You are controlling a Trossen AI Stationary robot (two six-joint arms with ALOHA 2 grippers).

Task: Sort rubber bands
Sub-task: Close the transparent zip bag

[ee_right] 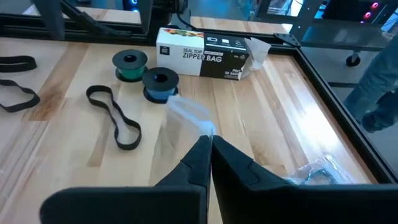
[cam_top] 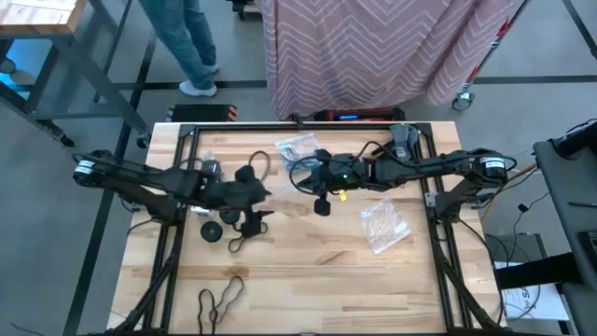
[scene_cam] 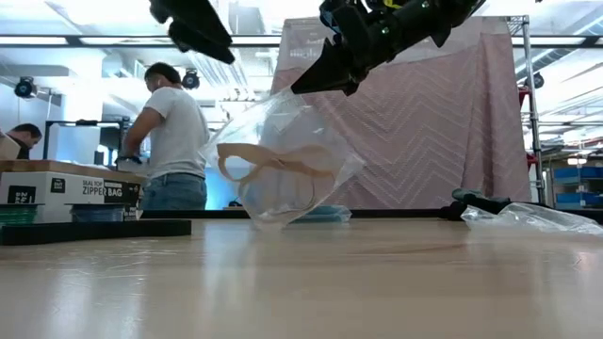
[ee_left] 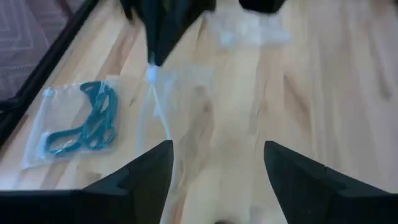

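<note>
The right gripper (ee_right: 208, 144) has its fingers clenched on a clear bag (scene_cam: 283, 169) with tan bands (scene_cam: 268, 162), lifted above the tabletop (cam_top: 308, 271). The left gripper (ee_left: 217, 163) is beside it, fingers released.

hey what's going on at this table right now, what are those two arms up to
The right gripper is shut on the top edge of a clear plastic bag, holding it up off the table; tan rubber bands sit inside. The left gripper is beside the bag with fingers open, holding nothing. Another bag with blue rubber bands lies flat, and black rubber bands still lie loose on the wood.
</note>
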